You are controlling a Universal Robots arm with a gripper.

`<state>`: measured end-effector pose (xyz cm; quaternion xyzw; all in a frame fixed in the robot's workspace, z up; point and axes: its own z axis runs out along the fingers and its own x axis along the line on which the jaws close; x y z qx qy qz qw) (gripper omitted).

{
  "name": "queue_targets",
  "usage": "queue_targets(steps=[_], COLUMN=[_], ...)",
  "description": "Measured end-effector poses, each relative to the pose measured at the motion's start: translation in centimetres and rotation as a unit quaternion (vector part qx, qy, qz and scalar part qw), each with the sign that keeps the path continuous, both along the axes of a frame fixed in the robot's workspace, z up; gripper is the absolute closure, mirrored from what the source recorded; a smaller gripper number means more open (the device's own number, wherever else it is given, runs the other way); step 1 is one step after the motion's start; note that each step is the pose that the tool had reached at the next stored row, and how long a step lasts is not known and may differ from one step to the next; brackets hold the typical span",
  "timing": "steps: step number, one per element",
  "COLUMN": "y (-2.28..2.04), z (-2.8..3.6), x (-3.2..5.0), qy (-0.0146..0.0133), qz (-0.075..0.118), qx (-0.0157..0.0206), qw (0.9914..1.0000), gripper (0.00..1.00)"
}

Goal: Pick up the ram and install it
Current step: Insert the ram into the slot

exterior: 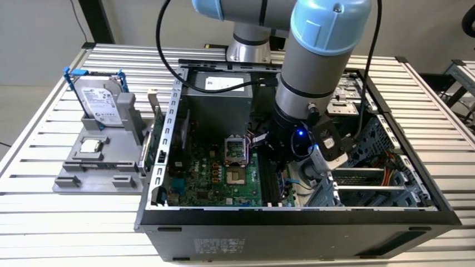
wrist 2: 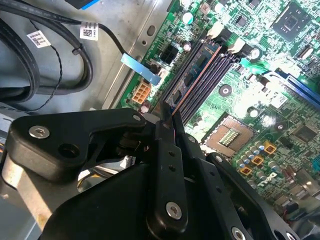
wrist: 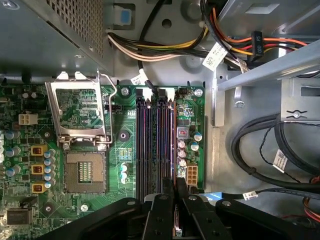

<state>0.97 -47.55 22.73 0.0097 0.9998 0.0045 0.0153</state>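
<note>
Claw (wrist: 176, 200): squeezing the ram (wrist 2: 192, 75) by its thin top edge, keeping it standing up straight.
Ram: going down into a long black slot (wrist: 145, 145) on the green board (wrist: 85, 165), inside the open computer case (exterior: 297, 214).

black gripper (wrist: 176, 207) low over the motherboard's (wrist: 90, 150) memory slots (wrist: 155, 145); empty processor socket (wrist: 86, 172) beside

surface: slatted metal table (exterior: 44, 217) | open computer case (exterior: 297, 233) lies along its front edge, toward the middle | grey fixture (exterior: 100, 172) sits beside the case, nearer the exterior view's left edge
</note>
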Motion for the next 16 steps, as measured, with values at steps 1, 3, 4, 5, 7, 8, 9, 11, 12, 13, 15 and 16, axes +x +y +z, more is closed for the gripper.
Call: queue_targets(steps=[1, 3, 4, 5, 7, 8, 9, 11, 12, 13, 15, 16], y=[0.00, 0.00, 0.00, 0.00, 0.00, 0.00, 0.00, -0.01, -0.01, -0.02, -0.01, -0.01], z=[0.00, 0.00, 0.00, -0.03, -0.25, -0.43, -0.62, -0.89, -0.94, -0.98, -1.04, -1.06], x=[0.00, 0.00, 0.00, 0.00, 0.00, 0.00, 0.00, 0.00, -0.01, -0.01, -0.01, 0.00], qy=[0.0000, 0.0000, 0.0000, 0.0000, 0.0000, 0.0000, 0.0000, 0.0001, 0.0002, 0.0002, 0.0001, 0.0000], qz=[0.000, -0.002, -0.003, -0.004, -0.005, -0.006, -0.007, -0.009, -0.009, -0.010, -0.012, -0.014], qx=[0.0000, -0.0001, 0.0000, 0.0001, 0.0000, 0.0000, 0.0001, -0.0003, -0.0004, -0.0004, -0.0002, 0.0000], qw=[1.00000, 1.00000, 1.00000, 0.99999, 0.99999, 0.99998, 0.99997, 0.99996, 0.99996, 0.99995, 0.99993, 0.99990], gripper=[1.00, 1.00, 1.00, 1.00, 1.00, 1.00, 1.00, 1.00, 1.00, 1.00, 1.00, 1.00])
